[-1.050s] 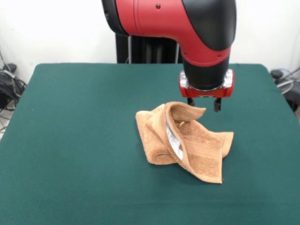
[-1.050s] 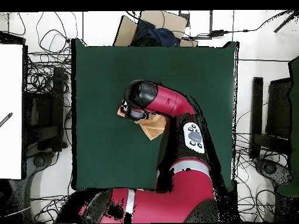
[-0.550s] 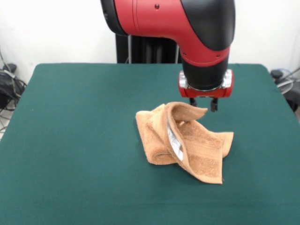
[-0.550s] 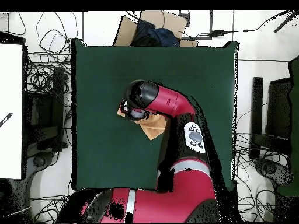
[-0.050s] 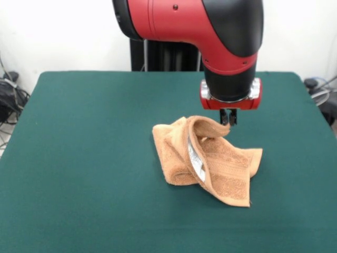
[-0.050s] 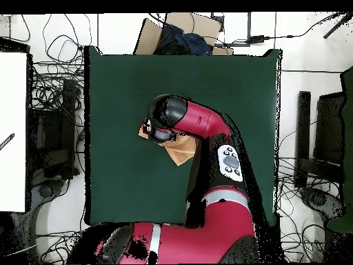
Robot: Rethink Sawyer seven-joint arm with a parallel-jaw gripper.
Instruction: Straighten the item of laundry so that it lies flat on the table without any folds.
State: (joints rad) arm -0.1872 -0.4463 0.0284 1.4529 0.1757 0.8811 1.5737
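The item of laundry is a light orange-brown towel lying crumpled near the middle of the dark green table. One flap stands up and curls over, with a white label showing in the fold. My gripper hangs from the red and black arm at the towel's far right side, its fingers drawn together on the tip of the raised flap. In the overhead view the arm covers the gripper and most of the towel, which lies on the table.
Past the table's far edge in the overhead view sits a cardboard box with dark cloth in it. Cables lie on the floor along both sides, and a white board stands to the left.
The gripper's fingers, apart a second ago, have closed together at the tip of the raised flap. The towel has barely shifted.
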